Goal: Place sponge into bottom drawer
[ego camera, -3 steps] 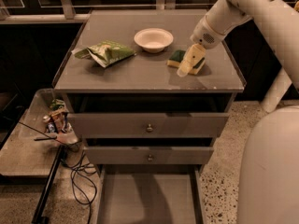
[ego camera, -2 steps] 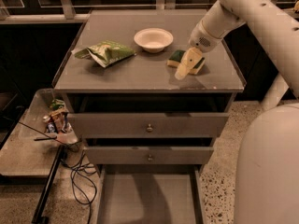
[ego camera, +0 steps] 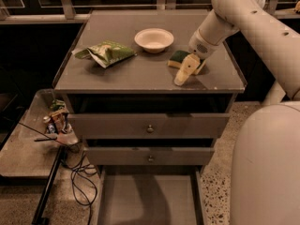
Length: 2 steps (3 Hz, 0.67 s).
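Robot at the drawer unit, seen from the front. The sponge (ego camera: 178,57) is a small rectangular block with a dark green scouring face uppermost and a pale yellow foam edge showing below it. It lies flat on the grey bench (ego camera: 140,76) toward the right side, just right of the white bowl (ego camera: 153,40) and well apart from the green-and-white snack bag (ego camera: 105,53) on the left.

The cream gripper (ego camera: 188,68) sits at the sponge's right end, overlapping it and angled down toward the bench's front edge. Whether it is open or closed cannot be told, but it is not yet gripping the sponge. The arm (ego camera: 234,13) reaches in from the upper right.

Below the bench top, two narrower drawers (ego camera: 150,124) with small round knobs are only slightly out. The bottom drawer (ego camera: 150,200) is pulled out fully, its flat grey floor exposed.

Compared with a second ago, the gripper has moved slightly down toward the bench top. The sponge, bowl and bag lie where they were, and the drawers are unchanged.
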Motion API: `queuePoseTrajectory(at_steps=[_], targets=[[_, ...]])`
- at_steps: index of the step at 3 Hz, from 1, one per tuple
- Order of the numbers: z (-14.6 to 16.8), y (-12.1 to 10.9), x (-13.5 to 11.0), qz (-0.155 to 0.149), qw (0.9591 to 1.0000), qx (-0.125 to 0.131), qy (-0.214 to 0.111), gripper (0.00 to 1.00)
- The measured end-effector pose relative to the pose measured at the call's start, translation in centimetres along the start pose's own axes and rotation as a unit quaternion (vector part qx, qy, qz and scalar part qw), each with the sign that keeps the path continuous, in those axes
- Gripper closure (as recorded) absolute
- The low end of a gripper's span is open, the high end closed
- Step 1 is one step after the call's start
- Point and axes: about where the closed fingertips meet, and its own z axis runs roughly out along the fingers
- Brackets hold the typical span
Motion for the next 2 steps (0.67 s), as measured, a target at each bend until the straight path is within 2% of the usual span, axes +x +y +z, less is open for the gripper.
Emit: queuePoseTrajectory(at_steps=[1, 2], targets=[[0.01, 0.00, 0.01, 0.000, 1.0000, 0.000, 0.000, 0.18], [0.01, 0.00, 0.01, 0.000, 1.0000, 0.000, 0.000, 0.42]])
